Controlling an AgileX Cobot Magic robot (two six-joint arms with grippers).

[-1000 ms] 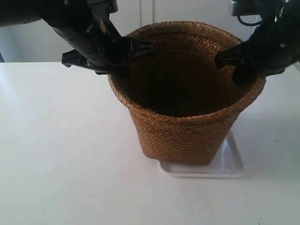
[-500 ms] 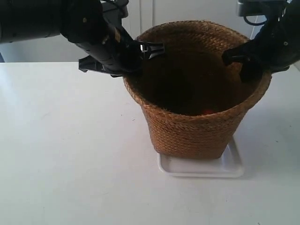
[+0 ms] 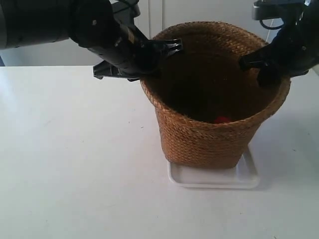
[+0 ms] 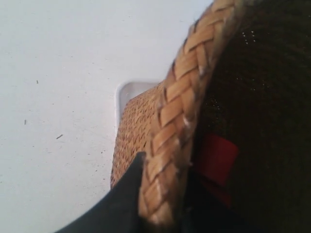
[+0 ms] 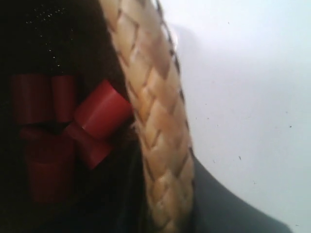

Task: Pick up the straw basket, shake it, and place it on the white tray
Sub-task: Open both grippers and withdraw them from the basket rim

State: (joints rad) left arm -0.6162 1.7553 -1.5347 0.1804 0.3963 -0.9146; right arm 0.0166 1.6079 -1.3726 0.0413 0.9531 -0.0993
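Note:
The straw basket (image 3: 209, 139), golden-brown with a braided rim, stands upright over the white tray (image 3: 219, 180); I cannot tell whether its base touches it. The gripper (image 3: 162, 55) of the arm at the exterior view's left clamps one side of the rim. The gripper (image 3: 261, 67) of the arm at the exterior view's right clamps the opposite side. In the left wrist view my gripper (image 4: 165, 170) is shut on the basket rim (image 4: 189, 73), with a tray corner (image 4: 127, 92) below. In the right wrist view my gripper (image 5: 167, 194) is shut on the rim (image 5: 146, 82).
Red blocks (image 5: 97, 119) lie on the basket's dark bottom, one red block (image 4: 216, 158) showing in the left wrist view and a red spot (image 3: 222, 120) in the exterior view. White table (image 3: 75, 164) spreads around the tray. A pale wall stands behind.
The basket, carried by both arms, has shifted toward the exterior view's right and come lower, so its base now covers more of the tray.

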